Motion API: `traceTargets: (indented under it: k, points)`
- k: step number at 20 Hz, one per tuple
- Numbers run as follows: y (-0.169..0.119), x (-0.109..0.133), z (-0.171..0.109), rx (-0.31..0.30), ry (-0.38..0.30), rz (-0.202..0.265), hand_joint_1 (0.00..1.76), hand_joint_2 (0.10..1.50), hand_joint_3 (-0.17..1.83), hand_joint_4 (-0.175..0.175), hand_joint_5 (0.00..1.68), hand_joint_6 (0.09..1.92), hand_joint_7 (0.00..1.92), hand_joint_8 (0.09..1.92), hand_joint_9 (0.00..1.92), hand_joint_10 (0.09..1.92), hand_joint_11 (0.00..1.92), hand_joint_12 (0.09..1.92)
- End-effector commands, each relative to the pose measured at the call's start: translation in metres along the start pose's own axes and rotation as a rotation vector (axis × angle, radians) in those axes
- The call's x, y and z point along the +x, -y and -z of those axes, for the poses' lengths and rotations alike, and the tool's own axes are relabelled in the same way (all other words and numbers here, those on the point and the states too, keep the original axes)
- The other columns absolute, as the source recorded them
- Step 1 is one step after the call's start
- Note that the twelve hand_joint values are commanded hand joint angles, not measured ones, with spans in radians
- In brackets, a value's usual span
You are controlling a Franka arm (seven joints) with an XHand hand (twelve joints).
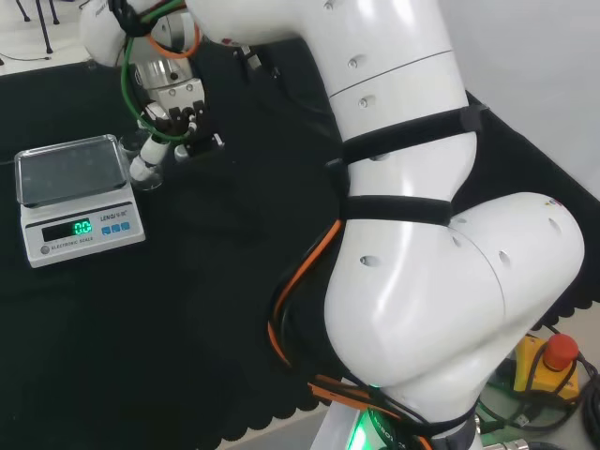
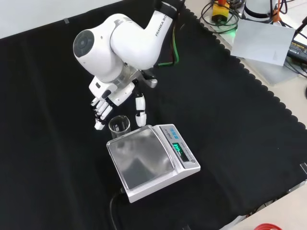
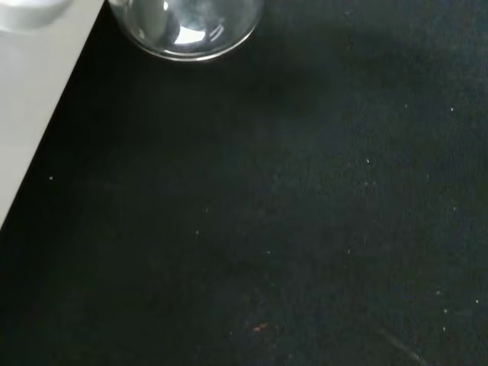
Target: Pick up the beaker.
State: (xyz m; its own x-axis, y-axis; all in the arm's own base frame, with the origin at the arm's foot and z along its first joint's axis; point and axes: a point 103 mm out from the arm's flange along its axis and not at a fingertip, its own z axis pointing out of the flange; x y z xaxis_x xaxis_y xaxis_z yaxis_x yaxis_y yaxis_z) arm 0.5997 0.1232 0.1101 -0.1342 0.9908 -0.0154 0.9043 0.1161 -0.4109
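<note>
Black cloth (image 2: 249, 124) covers the bench, bare over most of its width in the front view.

Hand (image 2: 106, 99), black and white: in the front view, left of centre, hanging under the arm's big white link (image 2: 115, 43). Fingers (image 2: 100, 112) point down and lie close together, only lightly bent; the thumb (image 2: 140, 111) stands apart to their right. Nothing is clasped. In the head view the hand is partly masked by a green cable.

Beaker (image 2: 119, 127), clear glass, upright on the cloth: in the front view just below the gap between fingers and thumb, touching neither so far as can be seen. It looks empty. In the wrist view its round base (image 3: 187, 27) is cut off by the picture's edge.

Scale (image 2: 153, 160), white with a steel pan and green display: just right of and below the beaker in the front view. Whether the two touch cannot be told.
</note>
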Motion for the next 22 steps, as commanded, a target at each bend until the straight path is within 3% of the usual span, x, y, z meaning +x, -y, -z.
traceTargets:
  k: [1, 7, 13, 16, 20, 22]
  points:
    - [-0.004, 0.004, -0.002, -0.081, 0.038, -0.055, 0.77, 0.73, 0.16, 0.038, 0.23, 0.09, 0.31, 0.75, 0.39, 0.82, 0.03, 1.54]
    - [-0.015, 0.010, -0.007, -0.158, 0.061, -0.096, 0.87, 0.67, 0.34, 0.045, 0.40, 0.09, 0.59, 0.83, 0.69, 0.74, 0.32, 1.44]
    - [-0.021, 0.017, -0.013, -0.185, 0.089, -0.067, 0.89, 0.61, 0.46, 0.033, 0.38, 0.09, 0.80, 1.03, 0.90, 0.76, 0.58, 1.33]
    - [-0.023, 0.021, -0.010, -0.228, 0.092, -0.059, 0.92, 0.60, 0.50, 0.042, 0.48, 0.10, 0.89, 1.13, 0.98, 0.78, 0.66, 1.30]
    - [-0.024, 0.025, -0.003, -0.286, 0.090, -0.058, 0.97, 0.58, 0.55, 0.075, 0.63, 0.67, 1.02, 1.18, 1.08, 0.79, 0.76, 1.25]
    - [-0.024, 0.026, 0.000, -0.311, 0.085, -0.057, 0.98, 0.58, 0.56, 0.093, 0.74, 0.83, 1.08, 1.18, 1.13, 0.81, 0.79, 1.24]
